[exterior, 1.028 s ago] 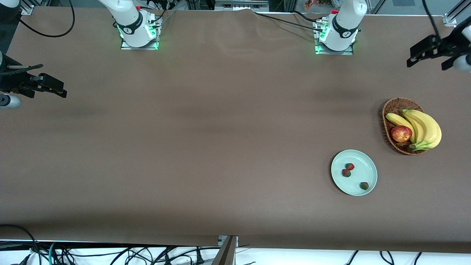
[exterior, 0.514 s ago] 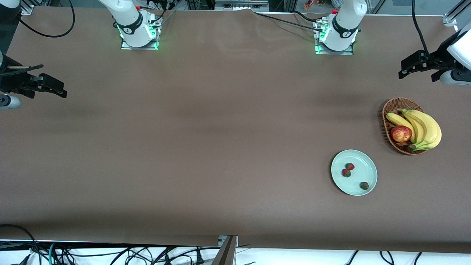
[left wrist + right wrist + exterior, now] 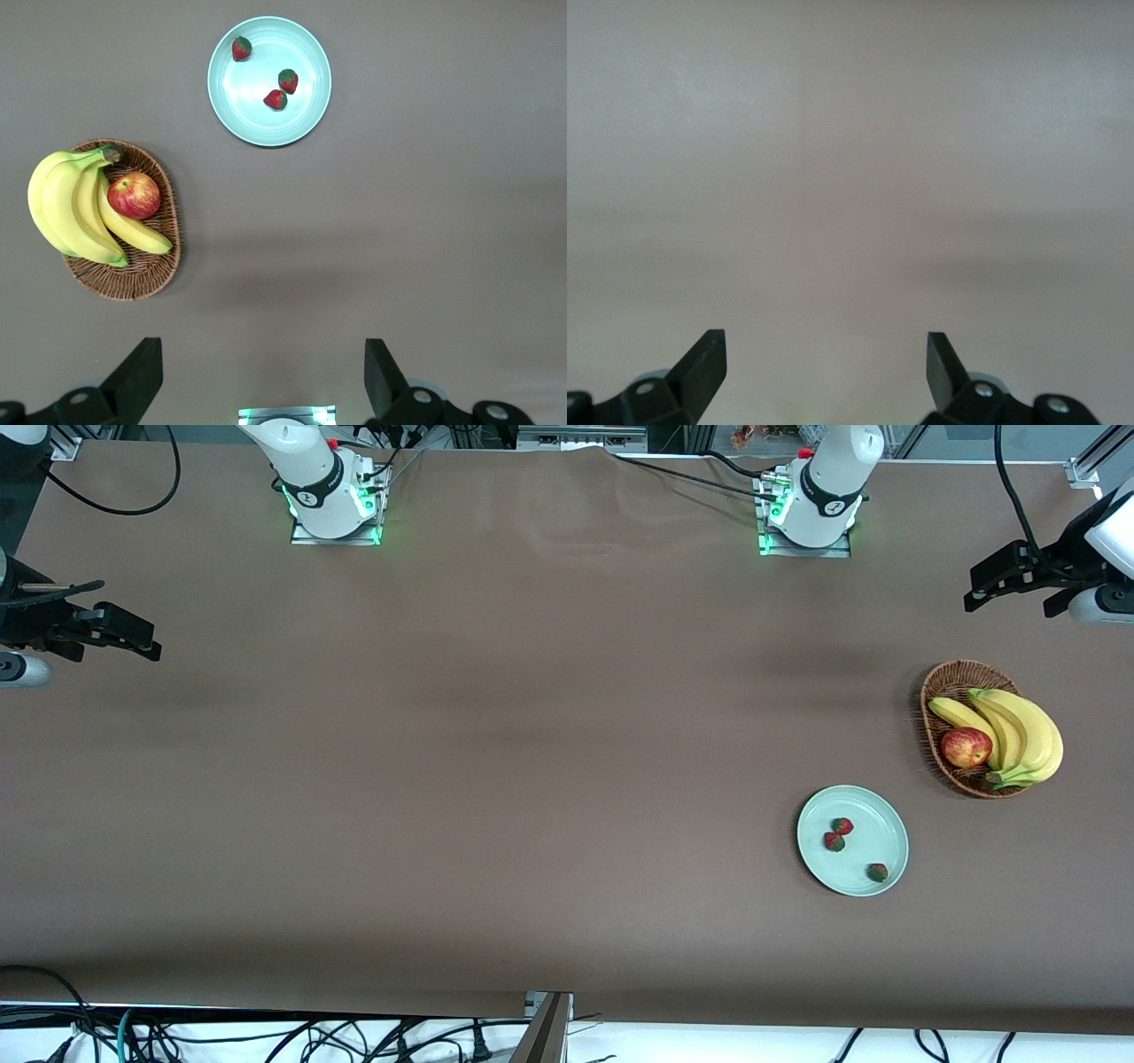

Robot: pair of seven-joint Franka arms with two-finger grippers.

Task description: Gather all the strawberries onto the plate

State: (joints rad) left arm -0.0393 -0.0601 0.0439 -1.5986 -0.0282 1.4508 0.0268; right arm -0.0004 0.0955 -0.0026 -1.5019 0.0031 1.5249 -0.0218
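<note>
Front view: strawberries [image 3: 842, 826] on plate [image 3: 889, 813], well apart from both spread, empty pincers.

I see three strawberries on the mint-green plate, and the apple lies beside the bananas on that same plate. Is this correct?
Not quite. The three strawberries are on the mint-green plate, but the apple lies beside the bananas in the brown wicker basket, not on the plate. The front view shows this, and the left wrist view confirms it.
</note>
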